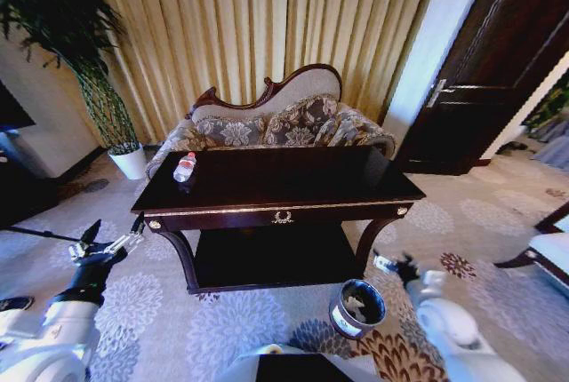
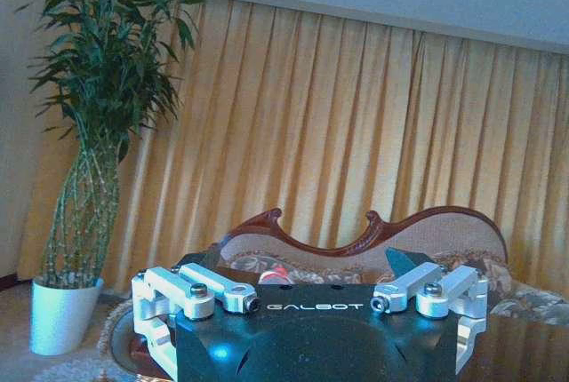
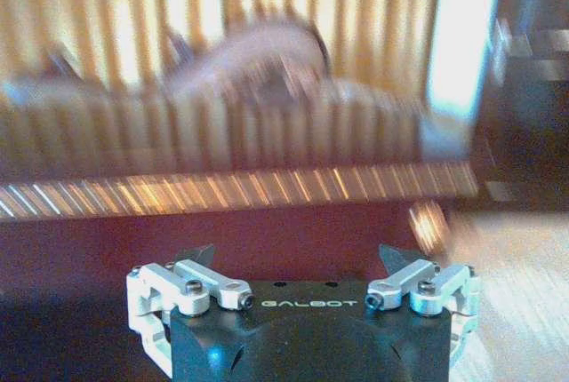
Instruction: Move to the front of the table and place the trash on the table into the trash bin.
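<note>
Table: the dark glossy table (image 1: 293,182) stands square ahead of the robot, its front edge with gold trim and wreath emblem facing the camera; its top is bare apart from the bottle.
Room around the table: patterned carpet (image 1: 462,222) lies open in front of the table and off both its front corners; the floral sofa (image 1: 276,124) sits close behind its back edge, with curtains behind that.
Lower shelf: a dark shelf between the table's curved legs, nothing visible on it.
Trash: a small clear bottle (image 1: 184,167) with a red cap lies on the table top near its back left corner, close to the left edge.
Trash bin: the round dark bin (image 1: 356,308) stands on the carpet just in front of the table's front right leg, apart from it; inside is a dark liner, contents cannot be told.
Left gripper: the left gripper (image 1: 105,244) hangs off the table's front left corner, higher than the top, fingers spread wide, holding and touching nothing; in the left wrist view (image 2: 320,266) it points toward the sofa.
Right gripper: the right gripper (image 1: 391,266) hangs by the table's front right leg, just above the bin's far side; the right wrist view (image 3: 300,262) shows its fingers spread apart and empty, facing the table's front.
Plant: a potted plant (image 1: 129,158) stands off the table's back left corner.
</note>
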Available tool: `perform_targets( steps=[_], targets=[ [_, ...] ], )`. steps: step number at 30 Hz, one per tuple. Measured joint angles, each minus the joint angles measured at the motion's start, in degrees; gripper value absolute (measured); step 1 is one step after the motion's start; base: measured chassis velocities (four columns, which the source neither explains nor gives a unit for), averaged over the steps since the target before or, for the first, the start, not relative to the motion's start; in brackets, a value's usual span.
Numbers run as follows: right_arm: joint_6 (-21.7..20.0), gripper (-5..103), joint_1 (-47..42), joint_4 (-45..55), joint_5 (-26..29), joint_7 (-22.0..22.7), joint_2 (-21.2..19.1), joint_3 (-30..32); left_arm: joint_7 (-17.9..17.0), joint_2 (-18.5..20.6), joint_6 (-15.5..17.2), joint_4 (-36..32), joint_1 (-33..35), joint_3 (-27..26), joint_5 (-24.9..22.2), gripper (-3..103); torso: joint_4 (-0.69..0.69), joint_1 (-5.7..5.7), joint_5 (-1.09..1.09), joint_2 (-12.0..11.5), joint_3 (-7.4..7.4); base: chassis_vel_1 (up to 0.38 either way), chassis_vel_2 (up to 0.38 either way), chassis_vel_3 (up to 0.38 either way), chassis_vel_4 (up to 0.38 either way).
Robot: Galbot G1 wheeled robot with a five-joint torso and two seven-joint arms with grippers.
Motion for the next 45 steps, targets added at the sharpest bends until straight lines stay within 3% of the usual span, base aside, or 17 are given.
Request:
perform_targets(
  steps=[4, 9, 22, 41, 45],
  targets=[
    [1.63, 100, 2.64, 10.94, -1.77, 1.44, -0.34, -1.15, -0.07, -0.1, 0.12, 0.0, -0.23, 0.43, 0.11, 100, 0.03, 0.0, 0.01, 0.0, 0.0, 0.0, 0.0, 0.0, 0.0],
    [1.06, 100, 5.13, 17.32, -2.44, 3.13, -1.72, -4.52, -0.14, 0.48, 0.15, 0.0, 0.16, -0.9, -0.29, 100, 0.03, 0.0, 0.01, 0.0, 0.01, 0.0, 0.0, 0.0, 0.0],
    [0.49, 100, 5.93, 15.96, -3.4, 3.36, -3.51, -6.7, -0.27, 1.33, 0.26, 0.0, 0.19, -2.56, -0.2, 100, 0.02, -0.01, 0.02, 0.01, 0.0, -0.037, 0.036, 0.037, -0.036],
    [2.04, 100, 5.42, 15.11, -3.17, 3.18, -3.07, -7.5, -0.52, 1.4, 0.36, 0.0, -0.05, -2.55, 0.26, 100, 0.02, 0.09, 0.01, -0.04, 0.04, -0.189, 0.195, 0.188, -0.198],
    [1.99, 100, 5.27, 14.68, -3.18, 3.18, -2.82, -7.81, -2.48, 2.06, 0.7, 0.0, -0.49, -1.82, 0.24, 100, 0.02, -0.02, 0.01, 0.0, 0.0, 0.0, 0.0, 0.0, 0.0]
  ],
)
